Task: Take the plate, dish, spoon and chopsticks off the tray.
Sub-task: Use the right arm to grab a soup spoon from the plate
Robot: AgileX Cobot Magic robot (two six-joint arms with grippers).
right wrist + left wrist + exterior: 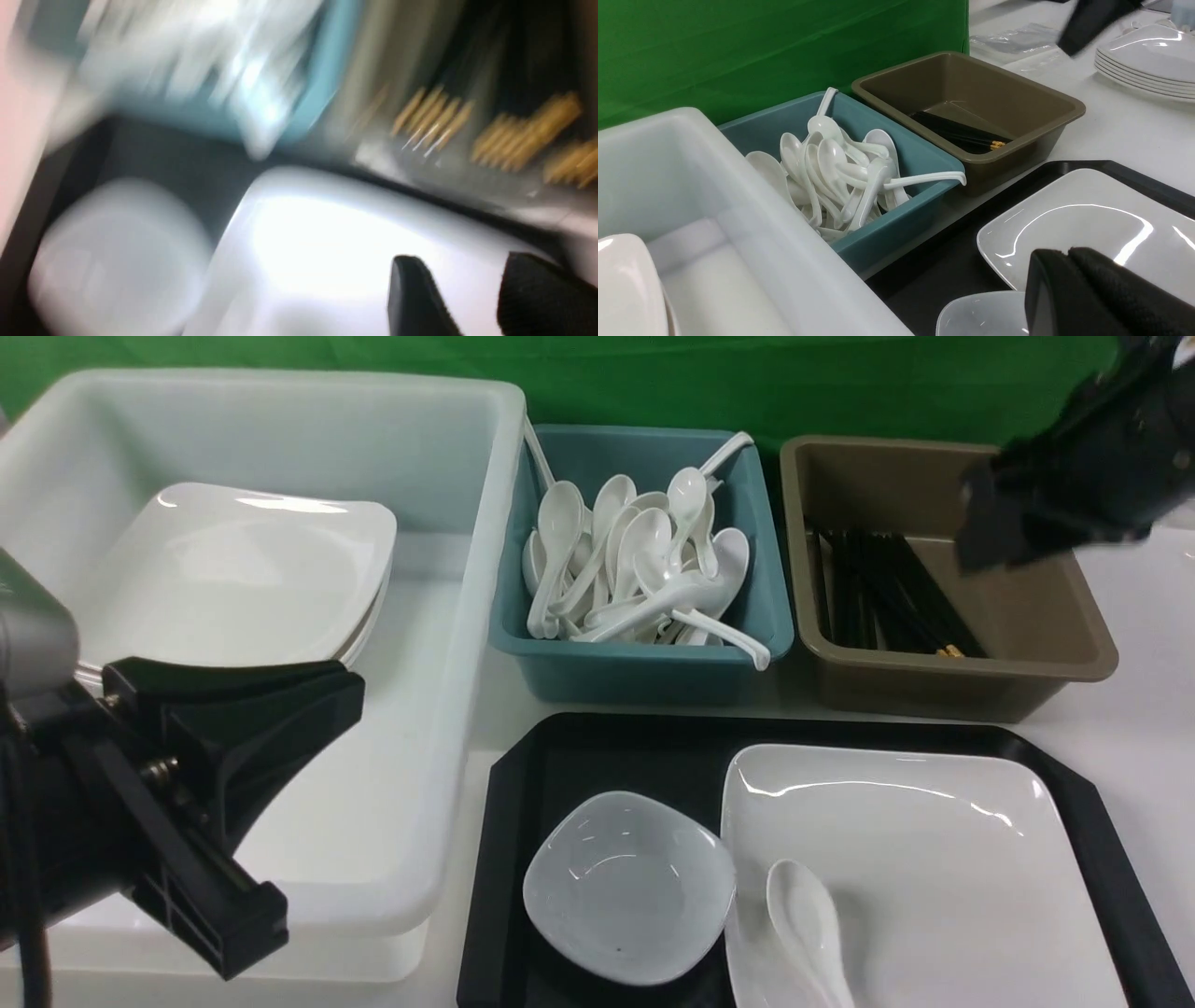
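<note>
The black tray holds the large white plate and, left of it, the small white dish. The white spoon lies on the plate's near left part. No chopsticks show on the tray; black chopsticks with gold ends lie in the brown bin. My left gripper is shut and empty over the white tub, left of the tray; in the left wrist view it points towards the dish and plate. My right gripper is blurred above the brown bin; in the right wrist view it is open and empty.
A white tub at the left holds stacked white plates. A blue bin full of white spoons stands between the tub and the brown bin. A further stack of plates sits on the table beyond the brown bin.
</note>
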